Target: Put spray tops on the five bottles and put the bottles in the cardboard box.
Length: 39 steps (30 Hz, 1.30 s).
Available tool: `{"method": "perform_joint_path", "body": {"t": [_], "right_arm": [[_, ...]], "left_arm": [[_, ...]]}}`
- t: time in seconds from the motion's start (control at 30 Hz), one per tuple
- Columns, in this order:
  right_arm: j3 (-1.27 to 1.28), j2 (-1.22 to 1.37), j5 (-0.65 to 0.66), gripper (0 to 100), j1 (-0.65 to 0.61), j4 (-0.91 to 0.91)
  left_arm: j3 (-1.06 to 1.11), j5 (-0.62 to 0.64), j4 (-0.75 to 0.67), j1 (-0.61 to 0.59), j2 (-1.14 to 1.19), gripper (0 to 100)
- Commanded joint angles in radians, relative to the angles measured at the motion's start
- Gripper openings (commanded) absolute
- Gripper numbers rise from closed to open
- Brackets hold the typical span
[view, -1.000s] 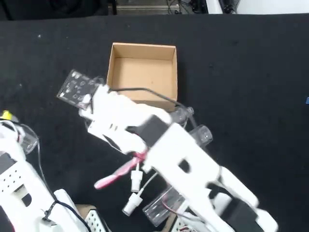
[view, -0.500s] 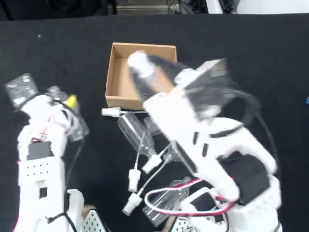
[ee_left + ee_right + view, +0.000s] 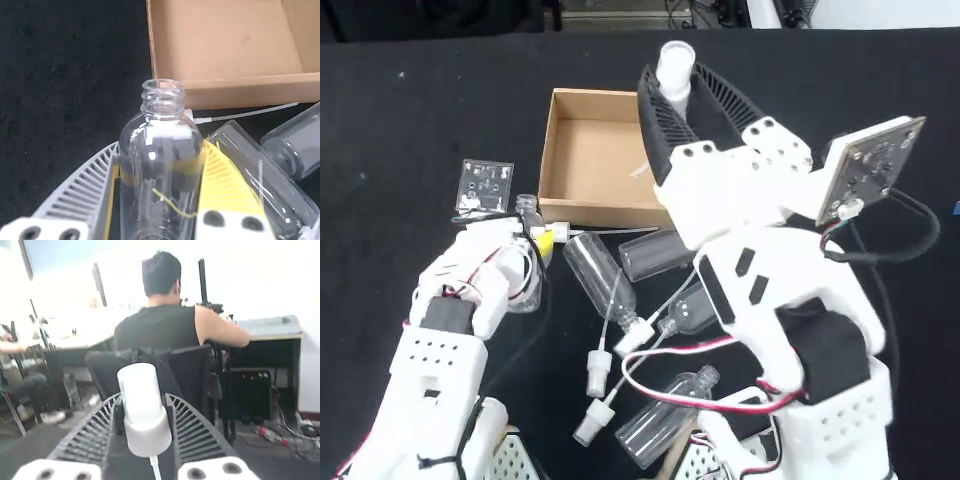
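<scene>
My left gripper (image 3: 527, 240) (image 3: 162, 150) is shut on a clear uncapped bottle (image 3: 526, 275) (image 3: 160, 165), held upright just outside the near left corner of the cardboard box (image 3: 613, 155) (image 3: 225, 45). My right gripper (image 3: 675, 72) (image 3: 144, 400) is raised high over the box's right side, held roughly level, shut on a white spray top (image 3: 675, 58) (image 3: 145, 425) whose thin tube hangs down between the fingers. Several more clear bottles (image 3: 602, 278) lie on the black table in front of the box.
Three loose spray tops (image 3: 600, 375) with tubes lie among the bottles near the front. Another spray top (image 3: 187, 119) lies against the box's front wall, behind the held bottle. Both arm bases stand at the front edge.
My right arm has swung up and to the right, lifting the spray top above the box. My left arm has carried its bottle rightward toward the box's corner.
</scene>
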Motion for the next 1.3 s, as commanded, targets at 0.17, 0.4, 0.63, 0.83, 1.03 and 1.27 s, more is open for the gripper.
{"method": "perform_joint_path", "body": {"t": [0.17, 0.4, 0.63, 0.83, 1.03, 1.27], "right_arm": [[0.035, -0.007, -0.006, 1.1, -0.054, -0.141], [0.094, -0.007, -0.009, 1.1, -0.055, -0.180], [0.162, -0.012, -0.014, 1.1, -0.063, -0.299], [0.165, -0.007, -0.006, 1.2, -0.265, -0.304], [0.163, -0.012, -0.006, 1.2, -0.261, -0.304], [0.162, -0.005, -0.006, 1.2, -0.224, -0.304]], "left_arm": [[0.139, -0.008, -0.015, 0.025, -0.370, 4], [0.263, -0.003, -0.015, 0.027, -0.689, 4], [0.309, -0.002, -0.017, 0.028, -0.852, 4], [0.320, 0.000, -0.078, 0.071, -0.847, 3], [0.437, -0.002, -0.135, 0.160, -0.847, 3], [0.512, -0.003, -0.269, 0.153, -0.847, 3]]}}
